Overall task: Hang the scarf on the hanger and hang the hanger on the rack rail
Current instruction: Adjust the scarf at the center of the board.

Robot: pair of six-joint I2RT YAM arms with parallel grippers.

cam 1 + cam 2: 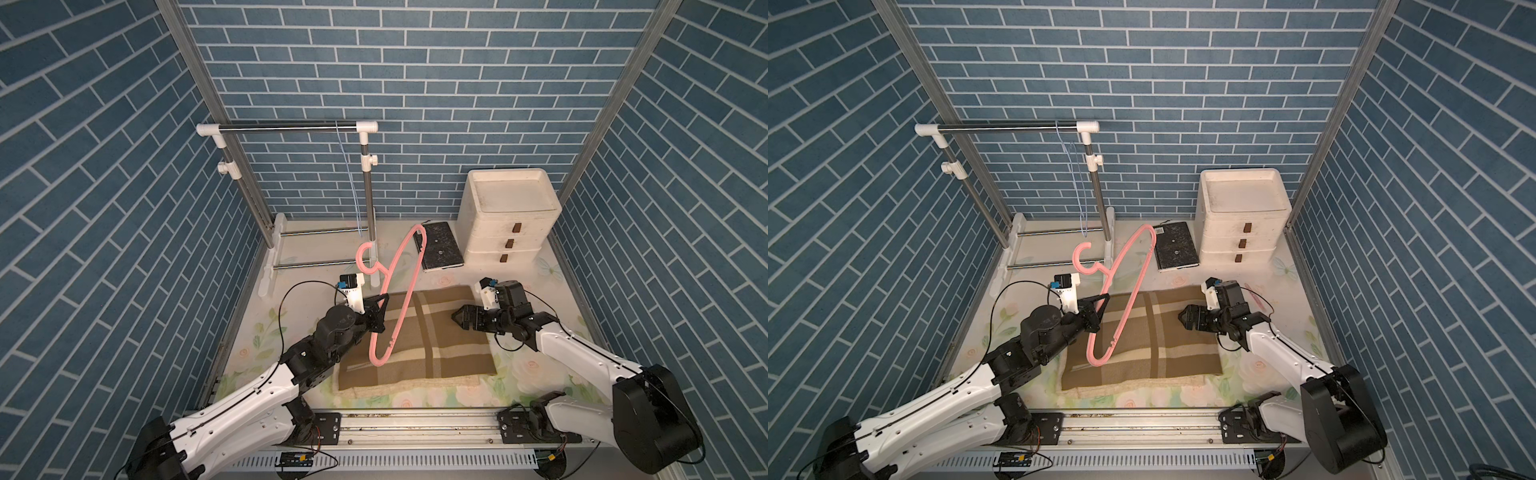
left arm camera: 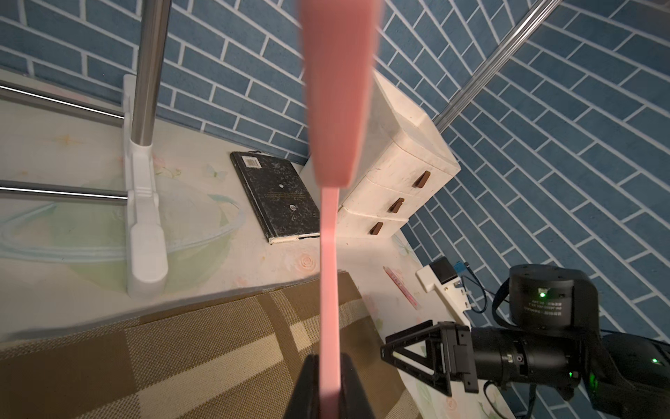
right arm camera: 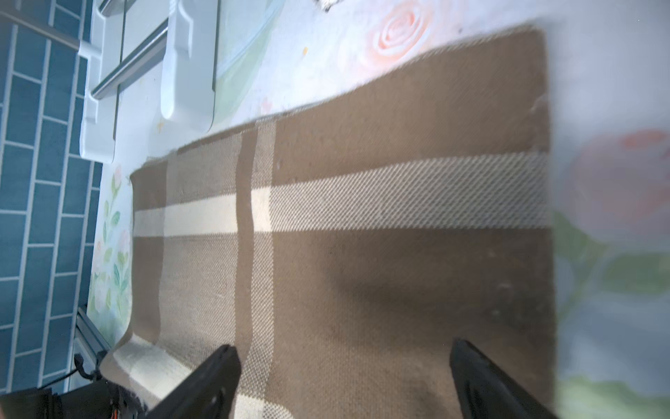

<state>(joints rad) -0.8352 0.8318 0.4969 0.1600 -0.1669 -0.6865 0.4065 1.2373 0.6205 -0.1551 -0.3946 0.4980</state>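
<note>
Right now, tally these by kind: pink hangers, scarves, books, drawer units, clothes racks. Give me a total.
pink hanger: 1
plaid scarf: 1
black book: 1
white drawer unit: 1
clothes rack: 1
Total: 5

Blue brick-patterned walls [image 1: 415, 62] close in three sides, with bare metal posts [image 1: 193, 62] at the back corners. The table [image 1: 519, 365] wears a pale floral cover (roses, mostly). At its far left stands a steel clothes rack [image 1: 286, 129] with white joints. At far right is a white three-drawer chest [image 1: 509, 220], with a black book [image 1: 440, 245] lying flat just beside it.
</note>
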